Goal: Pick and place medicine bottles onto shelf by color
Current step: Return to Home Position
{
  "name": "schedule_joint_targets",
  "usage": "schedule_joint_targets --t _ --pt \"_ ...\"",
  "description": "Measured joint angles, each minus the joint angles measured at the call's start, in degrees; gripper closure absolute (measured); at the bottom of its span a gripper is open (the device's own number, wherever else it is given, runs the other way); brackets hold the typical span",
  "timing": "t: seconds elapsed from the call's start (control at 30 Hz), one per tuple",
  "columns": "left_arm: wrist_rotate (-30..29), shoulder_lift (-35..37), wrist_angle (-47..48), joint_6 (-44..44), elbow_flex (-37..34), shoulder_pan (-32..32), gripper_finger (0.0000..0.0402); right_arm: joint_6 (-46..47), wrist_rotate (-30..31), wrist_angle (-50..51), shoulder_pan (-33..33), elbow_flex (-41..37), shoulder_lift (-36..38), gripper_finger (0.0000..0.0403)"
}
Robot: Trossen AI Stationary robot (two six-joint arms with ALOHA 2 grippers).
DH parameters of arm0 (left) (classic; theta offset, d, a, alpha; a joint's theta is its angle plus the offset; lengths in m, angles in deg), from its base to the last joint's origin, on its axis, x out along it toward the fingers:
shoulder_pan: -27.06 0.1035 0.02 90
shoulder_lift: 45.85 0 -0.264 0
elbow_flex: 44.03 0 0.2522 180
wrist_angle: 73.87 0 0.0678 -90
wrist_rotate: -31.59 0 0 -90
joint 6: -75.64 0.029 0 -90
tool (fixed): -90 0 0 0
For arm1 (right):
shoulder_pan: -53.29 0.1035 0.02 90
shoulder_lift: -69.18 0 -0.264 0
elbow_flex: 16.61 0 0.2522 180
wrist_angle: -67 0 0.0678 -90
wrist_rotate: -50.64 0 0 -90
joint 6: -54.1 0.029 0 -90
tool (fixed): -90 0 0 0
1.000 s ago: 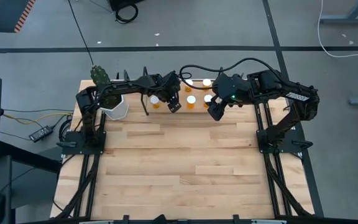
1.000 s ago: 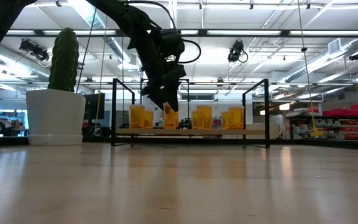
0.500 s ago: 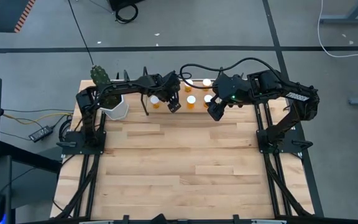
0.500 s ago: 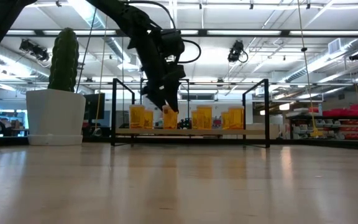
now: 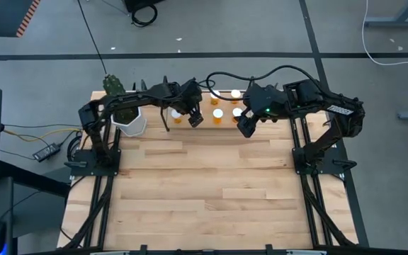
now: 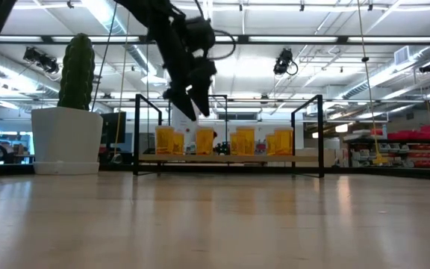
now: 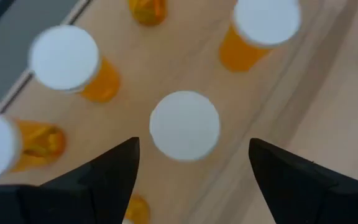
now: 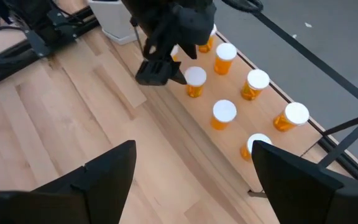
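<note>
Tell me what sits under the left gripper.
A medicine bottle stands on the shelf below the open left gripper, cap up, untouched; other bottles stand around it. In the wrist view its cap hides its body. The right gripper waits nearby.

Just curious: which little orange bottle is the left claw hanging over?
The white-capped orange pill bottle centred between the open left gripper's fingers; the others stand off-centre.

Medicine bottles (image 6: 243,140) stand on the shelf (image 6: 200,158) along the table's (image 5: 204,184) far edge, the pot (image 5: 134,126) at the far left corner.
</note>
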Motion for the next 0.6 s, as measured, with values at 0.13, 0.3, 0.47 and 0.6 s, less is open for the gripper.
schedule_joint_targets --t 0.13,0.3,0.47,0.6 --pt "-0.5 4.6 1.3 -3.1 0.0 -1.4 0.0094 -1.1 0.1 -0.7 0.0 0.0 1.2 0.0075" --pt "0.6 10.0 1.6 -12.1 0.0 -4.6 0.0102 -7.8 2.4 -4.6 1.1 0.0 3.0 0.0081" --pt "0.9 15.2 -7.2 -21.1 0.0 -11.2 0.0147 -11.0 3.1 -5.9 1.1 -0.2 5.0 0.0108" --pt "0.0 18.4 -13.7 -23.9 0.0 -16.7 0.0214 -11.7 3.2 -7.8 1.1 -2.5 6.7 0.014"
